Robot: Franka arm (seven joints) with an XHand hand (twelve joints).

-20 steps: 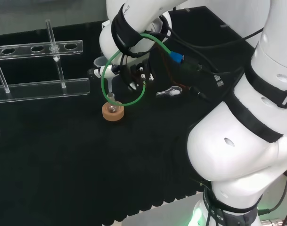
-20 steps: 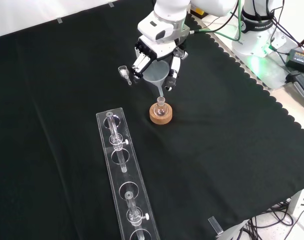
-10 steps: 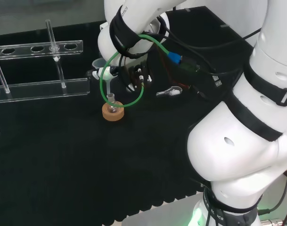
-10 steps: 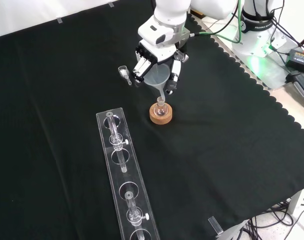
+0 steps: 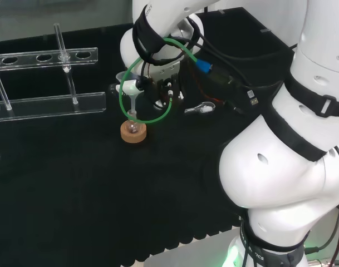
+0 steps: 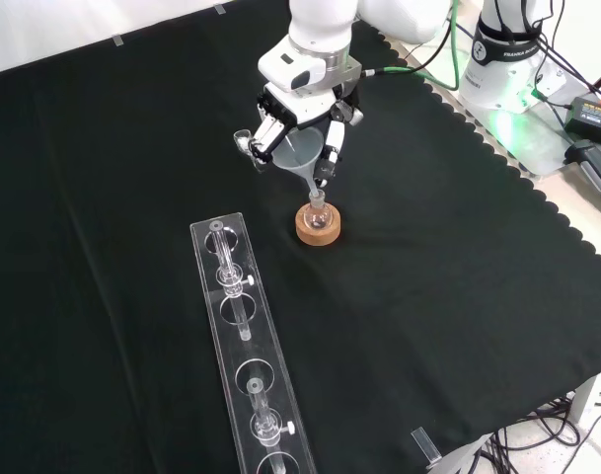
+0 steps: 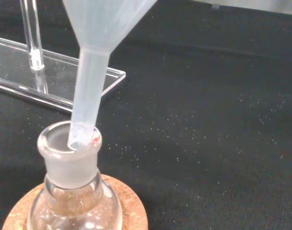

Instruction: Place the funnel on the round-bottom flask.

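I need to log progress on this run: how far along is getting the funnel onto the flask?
Done: the hand has the funnel gripped and lined up over the round-bottom flask on its cork ring. In hand: the wrist view shows the stem tip just inside the flask's neck. Left: lowering until the funnel seats, then letting go.

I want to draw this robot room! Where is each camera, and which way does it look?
Head view: behind and above the arm's base, looking over the white arm links at the bench.
Front view: opposite the arm, looking down on the black cloth; the hand enters from the top.
Wrist view: at the wrist, looking at the funnel stem entering the round-bottom flask.
All share funnel, flask and cork ring.
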